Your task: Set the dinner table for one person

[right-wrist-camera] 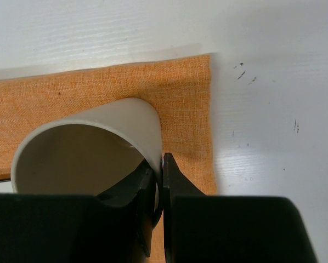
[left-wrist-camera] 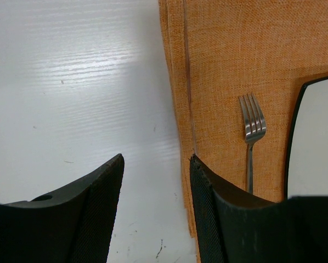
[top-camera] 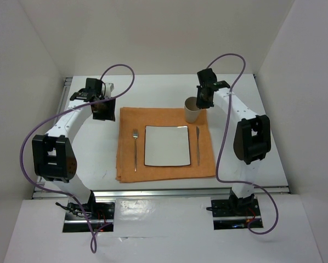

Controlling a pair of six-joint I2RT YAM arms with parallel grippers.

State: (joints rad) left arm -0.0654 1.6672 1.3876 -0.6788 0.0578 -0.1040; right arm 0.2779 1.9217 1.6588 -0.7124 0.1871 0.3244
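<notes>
Orange woven cloth [top-camera: 164, 118]; white plate [top-camera: 165, 145], dark-rimmed; cream cup [top-camera: 192, 115]; silver fork [top-camera: 135, 149]; white dinner table [top-camera: 164, 90].

My left arm reaches forward with the elbow bent out and the wrist turned inward. Its tool [left-wrist-camera: 156, 164] points down, fingers [left-wrist-camera: 95, 197] spread apart. My right arm stretches far forward with the wrist tipped down. Its tool [right-wrist-camera: 162, 167] is pinched on the rim of the cup [right-wrist-camera: 125, 118], one finger inside and one outside.

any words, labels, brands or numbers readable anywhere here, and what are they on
None can be read in any view.
The cup, plate, fork, knife, orange cloth and dinner table show plain surfaces with no print.
</notes>
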